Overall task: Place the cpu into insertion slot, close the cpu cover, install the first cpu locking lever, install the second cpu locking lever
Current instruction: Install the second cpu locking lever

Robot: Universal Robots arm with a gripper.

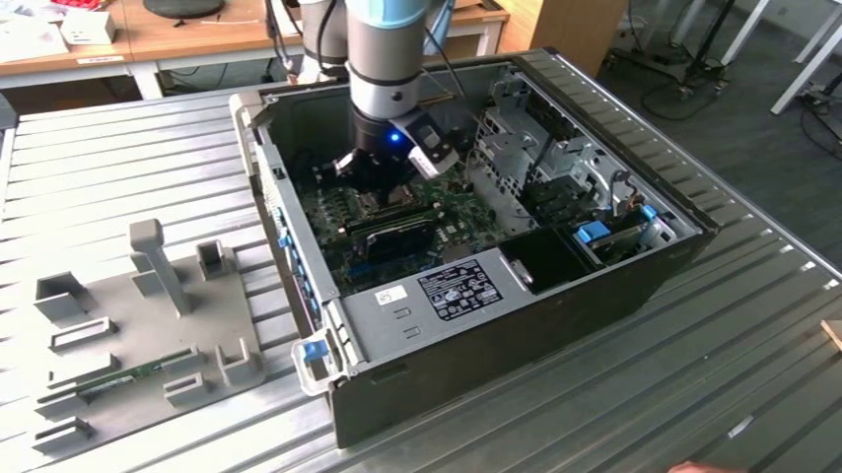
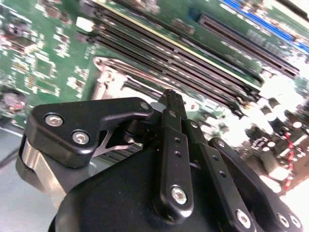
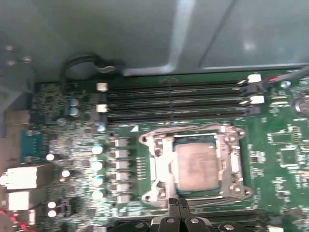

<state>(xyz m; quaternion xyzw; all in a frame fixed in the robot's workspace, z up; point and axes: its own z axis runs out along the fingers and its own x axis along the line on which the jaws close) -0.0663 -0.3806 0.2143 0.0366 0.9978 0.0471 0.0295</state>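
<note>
The cpu [image 3: 195,166] lies flat in the green board's socket, dull silver top up. The silvery cpu cover [image 3: 235,162] lies down around it, and the chip shows through its window. The insertion slot itself is hidden under chip and cover. A thin wire lever [image 3: 193,129] runs along the socket's far side, and another wire [image 3: 212,197] runs along the side by my fingers. My gripper [image 3: 178,209] is shut, its black fingertips pressed together just at the socket's edge. In the second wrist view the gripper [image 2: 170,96] hangs low over the cover's frame [image 2: 111,82]. The exterior view has the gripper [image 1: 382,192] inside the case.
Long black memory slots [image 3: 174,101] run beside the socket. The open computer case [image 1: 553,296] walls me in, with a drive cage [image 1: 539,148] on the exterior view's right. A grey fixture plate [image 1: 132,325] lies on the ribbed metal table [image 1: 736,365].
</note>
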